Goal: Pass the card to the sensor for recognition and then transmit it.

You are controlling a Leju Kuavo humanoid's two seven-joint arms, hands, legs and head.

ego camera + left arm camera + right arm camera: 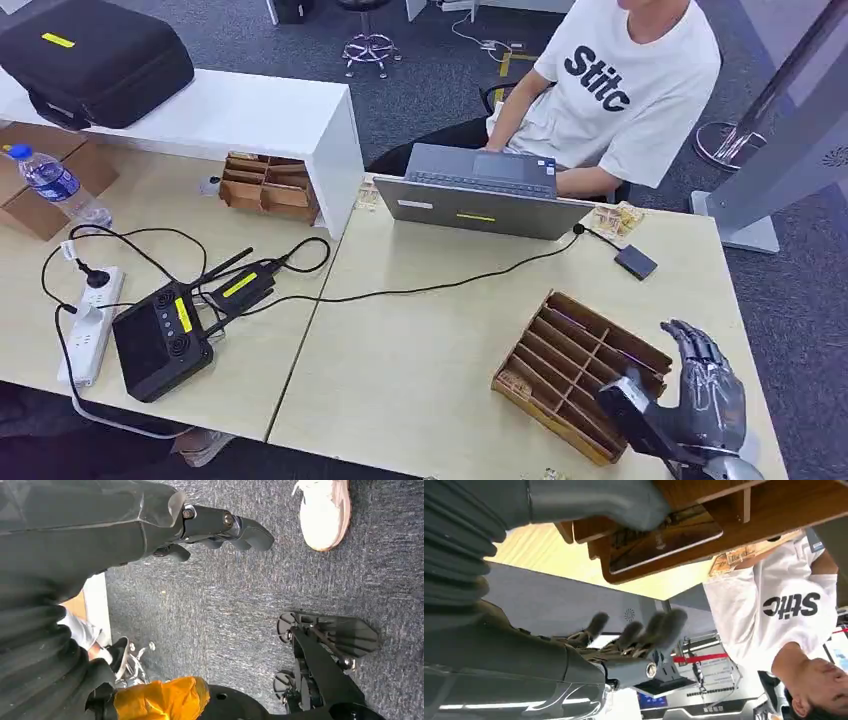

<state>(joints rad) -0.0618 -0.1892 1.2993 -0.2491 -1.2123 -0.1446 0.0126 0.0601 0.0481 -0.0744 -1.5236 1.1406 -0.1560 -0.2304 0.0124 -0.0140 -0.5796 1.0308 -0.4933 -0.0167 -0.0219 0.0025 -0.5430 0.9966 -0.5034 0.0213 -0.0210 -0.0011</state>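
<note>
Wooden card rack [580,372] near worktop [420,370] front-right corner; right hand [700,395] spread, empty; card pickup pending.

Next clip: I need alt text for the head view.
The robot's right hand, fingers apart, hovers beside a slotted wooden card rack at the near right of a pale table. A seated person works at a grey laptop across it.
</note>
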